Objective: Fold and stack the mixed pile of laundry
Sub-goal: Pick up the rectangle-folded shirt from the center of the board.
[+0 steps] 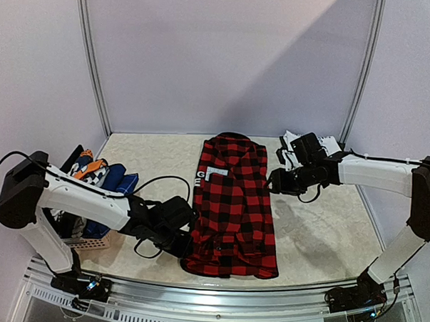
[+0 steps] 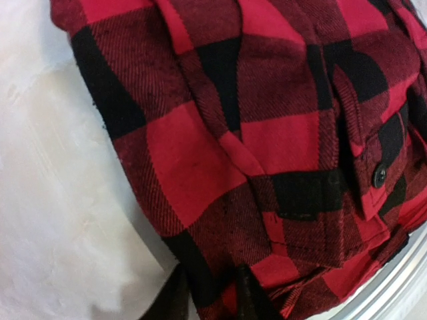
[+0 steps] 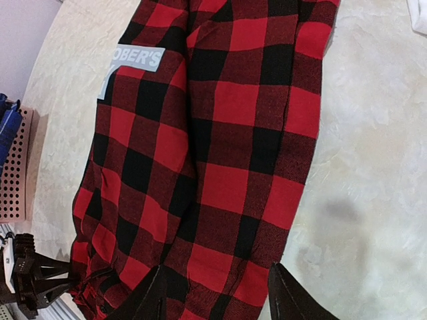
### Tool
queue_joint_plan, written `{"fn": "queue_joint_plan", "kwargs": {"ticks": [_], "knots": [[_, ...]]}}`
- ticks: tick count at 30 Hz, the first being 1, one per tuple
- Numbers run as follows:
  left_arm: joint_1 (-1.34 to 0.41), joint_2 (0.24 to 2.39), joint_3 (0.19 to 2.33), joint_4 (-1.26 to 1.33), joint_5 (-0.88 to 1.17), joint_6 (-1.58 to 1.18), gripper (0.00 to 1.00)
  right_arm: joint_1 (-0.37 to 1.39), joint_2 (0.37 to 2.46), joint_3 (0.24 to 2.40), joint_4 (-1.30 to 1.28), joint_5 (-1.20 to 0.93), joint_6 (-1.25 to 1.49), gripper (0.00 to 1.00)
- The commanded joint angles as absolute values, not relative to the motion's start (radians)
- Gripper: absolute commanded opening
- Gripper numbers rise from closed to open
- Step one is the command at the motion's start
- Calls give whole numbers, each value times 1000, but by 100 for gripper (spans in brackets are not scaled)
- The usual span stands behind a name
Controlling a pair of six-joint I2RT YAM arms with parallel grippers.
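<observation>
The red-black plaid shirt [image 1: 234,205] lies flat in a long strip mid-table, its white lettering patch [image 3: 137,59] near the left edge. My left gripper [image 1: 181,239] sits at the shirt's near left corner. In the left wrist view [image 2: 210,300] its fingers [image 2: 252,297] are closing on a fold of the plaid hem. My right gripper [image 1: 275,181] hovers at the shirt's right edge; its open jaws [image 3: 220,300] straddle flat fabric [image 3: 227,167]. Blue [image 1: 114,179] and orange-patterned [image 1: 90,166] pieces are heaped at the left. A white printed garment [image 1: 323,146] lies at the back right.
A pinkish perforated basket [image 1: 90,242] stands at the left table edge under the heaped garments, also visible in the right wrist view [image 3: 13,167]. A metal rail [image 1: 216,304] runs along the near edge. Booth walls and poles [image 1: 91,56] close the back and sides.
</observation>
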State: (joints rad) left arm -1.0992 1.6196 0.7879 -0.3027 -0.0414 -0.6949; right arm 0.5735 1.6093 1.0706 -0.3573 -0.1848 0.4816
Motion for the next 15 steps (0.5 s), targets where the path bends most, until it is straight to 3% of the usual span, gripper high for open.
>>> {"fn": "queue_joint_plan", "kwargs": {"ticks": [1,8,12,15], "knots": [[-1141,1632,775,-287,-58,-729,19,589,1559,1037,-347,-161,510,52],[-1181,1596,758,-323,-76,-752,2,607,1516,995,-358,-149,546,52],[-1195,1580,749,-323,-87,-761,2,617,1483,961,-385,-136,570,52],[-1198,1575,743,-315,-100,-761,8,634,1448,932,-412,-135,584,52]]}}
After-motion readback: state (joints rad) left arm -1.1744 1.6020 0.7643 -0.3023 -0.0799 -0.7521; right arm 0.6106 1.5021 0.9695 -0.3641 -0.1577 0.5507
